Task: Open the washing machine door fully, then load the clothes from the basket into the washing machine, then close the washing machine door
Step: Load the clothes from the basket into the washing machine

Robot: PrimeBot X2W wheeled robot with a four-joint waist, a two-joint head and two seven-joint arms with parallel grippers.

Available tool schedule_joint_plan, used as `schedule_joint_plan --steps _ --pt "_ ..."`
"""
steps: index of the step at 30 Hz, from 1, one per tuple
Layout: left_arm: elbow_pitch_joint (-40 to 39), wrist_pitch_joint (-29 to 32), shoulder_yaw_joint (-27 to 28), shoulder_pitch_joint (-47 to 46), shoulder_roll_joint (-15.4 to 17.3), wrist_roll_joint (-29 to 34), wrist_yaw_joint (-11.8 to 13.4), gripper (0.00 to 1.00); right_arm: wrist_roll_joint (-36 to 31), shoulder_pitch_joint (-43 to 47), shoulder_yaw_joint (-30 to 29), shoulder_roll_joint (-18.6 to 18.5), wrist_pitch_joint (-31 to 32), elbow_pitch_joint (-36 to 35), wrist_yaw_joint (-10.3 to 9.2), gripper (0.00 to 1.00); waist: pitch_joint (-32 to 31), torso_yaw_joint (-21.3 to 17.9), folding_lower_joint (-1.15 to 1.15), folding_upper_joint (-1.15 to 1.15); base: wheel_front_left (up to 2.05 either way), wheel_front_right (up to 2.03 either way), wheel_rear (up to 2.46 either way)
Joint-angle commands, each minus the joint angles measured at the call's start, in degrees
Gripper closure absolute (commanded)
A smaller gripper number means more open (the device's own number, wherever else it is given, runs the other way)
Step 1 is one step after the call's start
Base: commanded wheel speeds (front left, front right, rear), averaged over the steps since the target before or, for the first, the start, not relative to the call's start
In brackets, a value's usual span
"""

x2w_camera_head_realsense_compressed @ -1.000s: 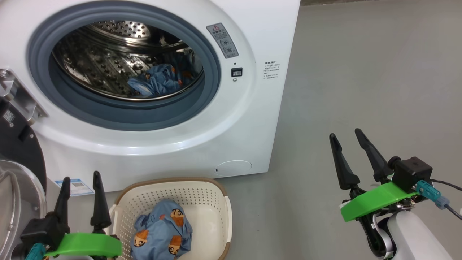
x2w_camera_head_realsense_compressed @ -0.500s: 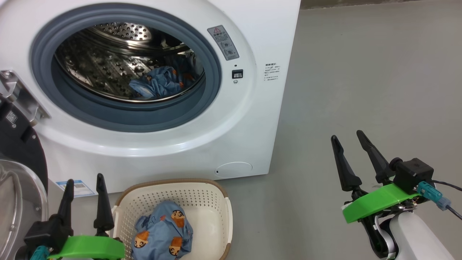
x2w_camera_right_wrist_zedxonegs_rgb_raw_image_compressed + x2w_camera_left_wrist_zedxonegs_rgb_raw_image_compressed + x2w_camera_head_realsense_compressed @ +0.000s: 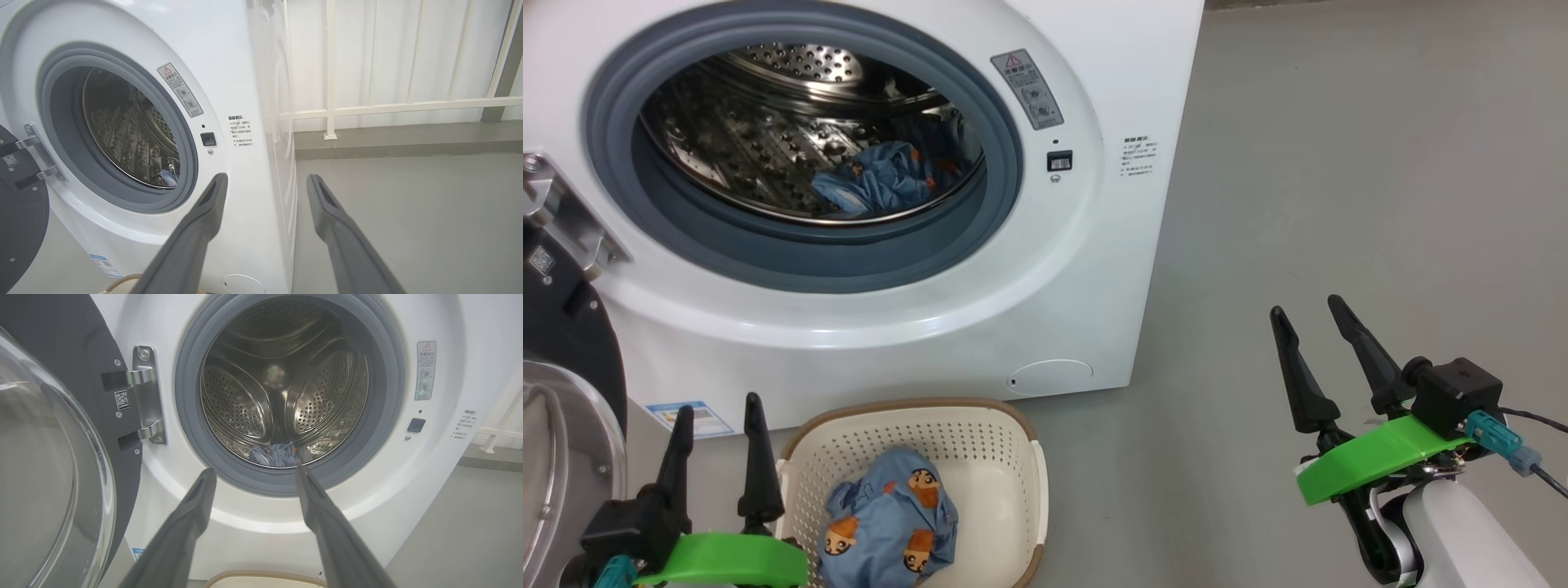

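Door: glossy black-rimmed round door (image 3: 564, 343) open, left;
Clothes: light blue cartoon-print garment (image 3: 890, 523) in cream perforated basket (image 3: 1013, 465) (second garment (image 3: 874, 175) in steel drum (image 3: 752, 139));
Grip: left end effector (image 3: 719, 404), right end effector (image 3: 1305, 306) wide, empty

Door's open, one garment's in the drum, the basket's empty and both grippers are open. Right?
Not quite: the basket is not empty; the head view shows a blue garment lying in it. The door is open, a second garment is in the drum, and left gripper and right gripper are open.
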Motion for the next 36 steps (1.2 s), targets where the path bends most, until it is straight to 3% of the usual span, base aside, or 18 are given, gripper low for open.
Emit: schedule_joint_plan --steps 1,20,36 --pt "-1.3 -0.4 1.6 -1.4 0.9 -0.2 0.2 0.0 0.3 -0.8 1.2 -0.2 -0.5 -1.5 0.32 0.0 0.3 -0.1 0.0 0.0 0.0 0.0 0.0" --pt "2.6 1.0 0.1 -3.8 1.3 -1.2 -0.2 0.0 0.3 -2.0 1.2 0.0 -0.5 -1.7 0.32 0.0 4.5 -0.5 0.0 0.0 0.0 0.0 0.0" --pt "17.4 1.9 -1.8 -13.3 3.5 -2.6 -2.1 0.0 -0.5 -6.4 1.0 1.1 -0.5 -3.1 0.32 0.0 16.8 -1.9 0.0 0.0 0.0 0.0 0.0"
